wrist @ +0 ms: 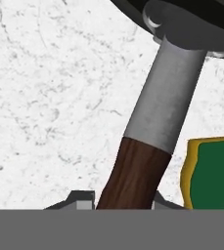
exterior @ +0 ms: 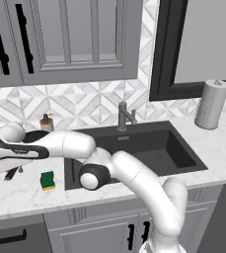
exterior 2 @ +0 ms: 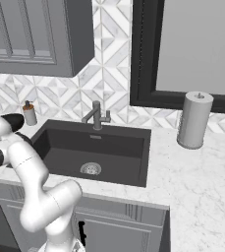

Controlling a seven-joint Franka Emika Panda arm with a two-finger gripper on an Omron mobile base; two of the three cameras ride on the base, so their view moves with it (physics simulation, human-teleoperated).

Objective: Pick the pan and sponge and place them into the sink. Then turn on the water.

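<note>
The black pan (wrist: 196, 14) is held up off the counter left of the sink (exterior: 149, 148), mostly hidden by my arm in the left base view, where a dark part of the pan (exterior: 33, 136) shows. Its metal neck and brown handle (wrist: 133, 171) run down between my fingertips in the hand view. My gripper (wrist: 123, 201) is shut on the handle, a fingertip (wrist: 84, 197) pressed against each side. The green and yellow sponge (exterior: 47, 180) sits on the counter just beside the handle; the sponge (wrist: 213, 171) shows at the right of the hand view. No water runs from the faucet (exterior: 124, 116).
A soap dispenser (exterior: 47, 122) stands behind the pan by the wall. A paper towel roll (exterior: 211, 105) stands on the counter right of the sink. The sink basin (exterior 2: 124, 147) is bare around its drain (exterior 2: 90, 169). Cabinets hang above the counter.
</note>
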